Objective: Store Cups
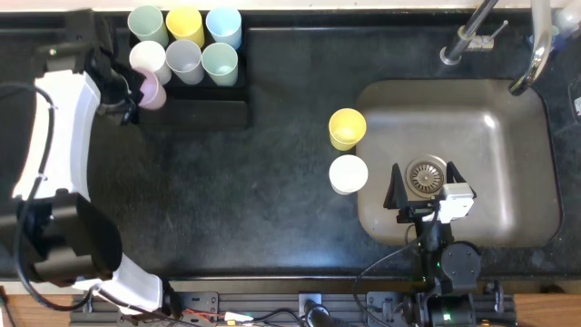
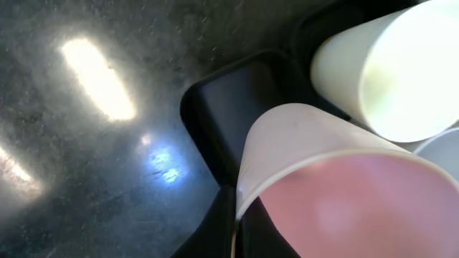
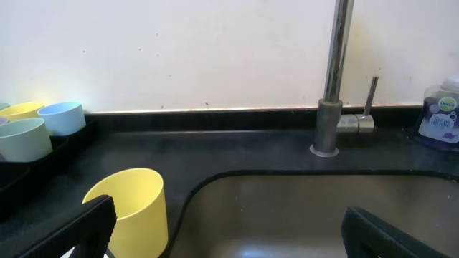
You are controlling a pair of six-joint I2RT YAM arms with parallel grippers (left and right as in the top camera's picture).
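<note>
Pink cup (image 2: 337, 186), tilted, in left claw (image 1: 132, 93)

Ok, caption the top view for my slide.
Left gripper holds a pink cup at the black tray of six cups; yellow cup and white cup stand beside the sink.

Pink cup (image 2: 330, 179) over black tray (image 2: 219, 107) slot, white cup (image 2: 387, 72) beside.

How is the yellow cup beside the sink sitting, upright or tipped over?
Upright. The yellow cup shows its round open mouth from above, and the right wrist view shows it standing on the counter.
</note>
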